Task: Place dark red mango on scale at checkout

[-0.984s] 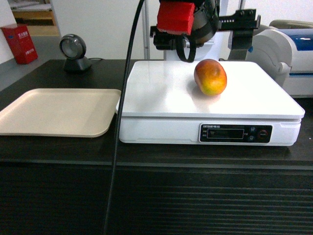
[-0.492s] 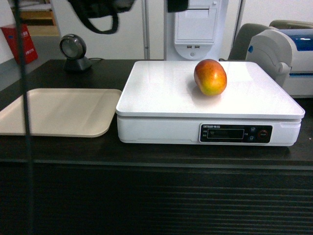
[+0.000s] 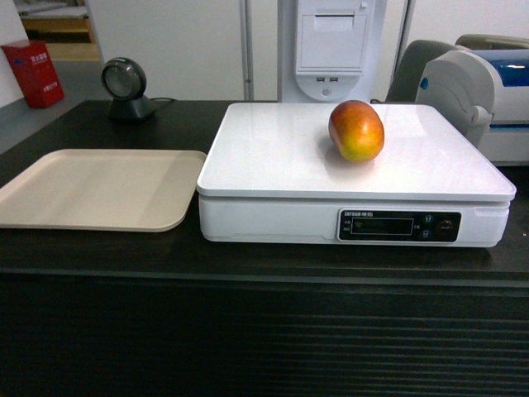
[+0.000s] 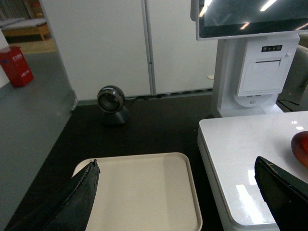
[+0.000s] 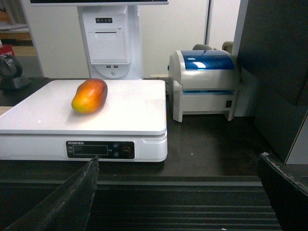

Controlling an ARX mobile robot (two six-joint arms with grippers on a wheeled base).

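The mango (image 3: 356, 131), red-orange with a yellow-green end, lies by itself on the flat white top of the scale (image 3: 273, 149), right of the middle. The scale stands on the dark checkout (image 3: 248, 331) counter. No gripper shows in the head view. My left gripper (image 4: 176, 162) hangs open over the beige tray, with the scale (image 4: 240, 149) to its right and the mango (image 4: 301, 147) just at the frame's edge. My right gripper (image 5: 178, 158) stands open in front of the counter's ribbed front, well back from the scale (image 5: 130, 106) and the mango (image 5: 89, 96).
A beige tray (image 3: 99, 188) lies left of the scale. A round barcode scanner (image 3: 124, 87) stands at the back left, a white receipt kiosk (image 3: 331, 50) behind the scale, and a white-and-blue label printer (image 3: 488, 91) at the right. A red box (image 3: 33, 74) sits on the floor beyond.
The arm with its red part and black cable, above the scale a second ago, swung left and up and has left the head view. The mango has not moved.
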